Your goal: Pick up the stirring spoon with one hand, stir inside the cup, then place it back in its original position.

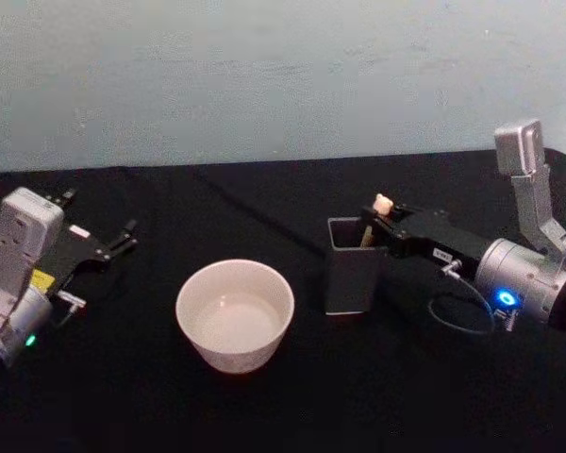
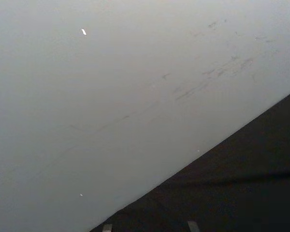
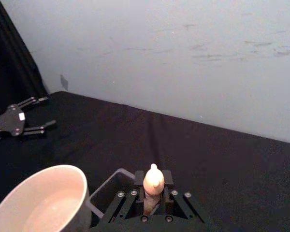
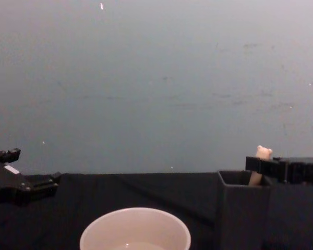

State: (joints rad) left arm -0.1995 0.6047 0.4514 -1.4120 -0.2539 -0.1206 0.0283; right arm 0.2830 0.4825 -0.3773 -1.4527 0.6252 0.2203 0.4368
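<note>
The stirring spoon (image 1: 383,203) stands upright in the dark grey square holder (image 1: 350,279), its original position, right of the cream cup (image 1: 232,355). Only its bear head and upper handle show; the bowl is hidden inside. My right gripper (image 1: 381,219) reaches in from the right and is shut on the handle just under the bear head. The right wrist view shows both fingers (image 3: 139,180) pressed against the spoon (image 3: 153,175), with the cup (image 3: 63,180) beside the holder (image 3: 105,189). My left gripper (image 1: 102,215) rests open at the far left.
Black cloth (image 1: 406,396) covers the table, with a pale wall behind it. A thin cable (image 1: 464,316) loops under my right wrist. In the chest view, the holder (image 4: 242,213) stands right of the cup (image 4: 135,232).
</note>
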